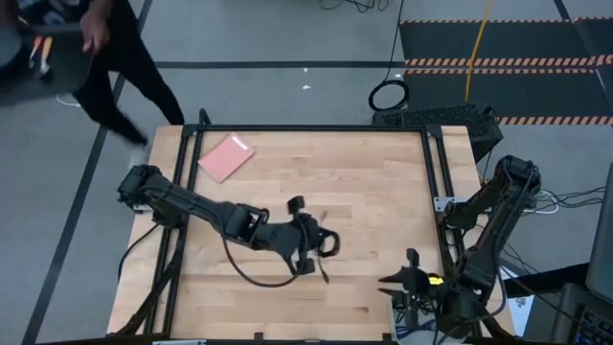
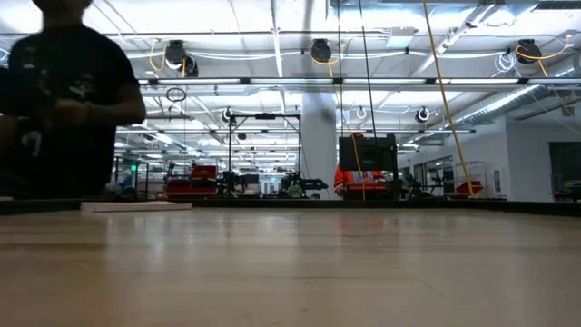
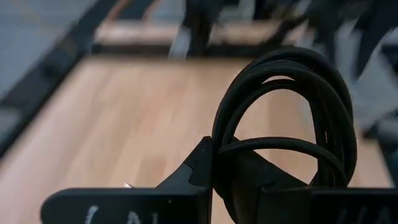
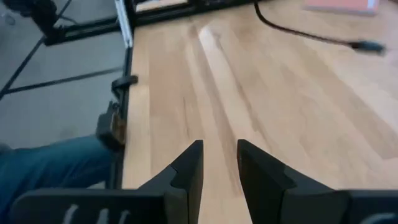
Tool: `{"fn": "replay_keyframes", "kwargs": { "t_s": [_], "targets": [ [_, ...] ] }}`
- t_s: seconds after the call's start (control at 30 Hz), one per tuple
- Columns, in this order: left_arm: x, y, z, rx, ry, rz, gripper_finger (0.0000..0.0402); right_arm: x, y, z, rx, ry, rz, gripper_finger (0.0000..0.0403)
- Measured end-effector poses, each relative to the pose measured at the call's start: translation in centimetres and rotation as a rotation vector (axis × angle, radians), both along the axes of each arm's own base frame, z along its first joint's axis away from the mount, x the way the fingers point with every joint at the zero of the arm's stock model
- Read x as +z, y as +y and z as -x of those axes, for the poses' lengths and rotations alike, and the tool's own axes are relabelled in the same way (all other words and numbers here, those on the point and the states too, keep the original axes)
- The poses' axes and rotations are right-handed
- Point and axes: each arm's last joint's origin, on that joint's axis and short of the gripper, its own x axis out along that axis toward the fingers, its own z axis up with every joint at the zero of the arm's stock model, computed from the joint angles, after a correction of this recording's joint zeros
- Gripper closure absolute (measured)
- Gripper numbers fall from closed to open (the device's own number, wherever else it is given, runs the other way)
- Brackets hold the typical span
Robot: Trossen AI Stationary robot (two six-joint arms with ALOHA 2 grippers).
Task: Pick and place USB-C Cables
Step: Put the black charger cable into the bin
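One black USB-C cable, a small looped bundle, sits in my left gripper, which is shut on it. In the high view this gripper is over the middle of the table, with the loop on its right side. My right gripper waits near the table's near right corner. It is open by a narrow gap and holds nothing. The other black cable and the purple-blue one are at the table's near right edge, under my right gripper. My left gripper pinches the looped black cable between its two fingers at the base of the loop, with several strands together. The loop stands out ahead of the fingertips and keeps its round shape. The wood shows well behind it, so it looks lifted off the table.
A flat pink pad lies near the table's far left corner. A long black cord hangs in a curve from my left arm to its gripper. A person stands beyond the far left corner. A black frame edges the table.
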Motion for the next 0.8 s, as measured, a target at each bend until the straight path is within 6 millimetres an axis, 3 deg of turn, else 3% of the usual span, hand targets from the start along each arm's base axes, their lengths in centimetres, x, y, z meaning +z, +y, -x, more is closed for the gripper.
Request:
{"fn": "replay_keyframes", "kwargs": {
  "t_s": [0.23, 0.4, 0.63, 0.8],
  "targets": [
    [2.7, 0.8, -1.7, -0.271, -0.262, 0.028, 0.0371, 0.4, 0.1, -0.3, 0.037, 0.027, -0.087, 0.0312],
    [3.8, 0.8, -2.0, -0.424, -0.383, 0.035, 0.0371, 2.4, -0.9, 0.6, 0.098, 0.049, -0.21, 0.0312],
    [3.0, -0.3, -3.0, -0.556, -0.438, 0.015, 0.0371, 5.7, -3.0, 2.6, 0.187, -0.063, -0.163, 0.0312],
    [0.6, -0.9, -5.1, -0.594, -0.49, -0.01, 0.0371, 7.1, -4.2, 3.8, 0.198, -0.16, -0.053, 0.0312]
  ]
}}
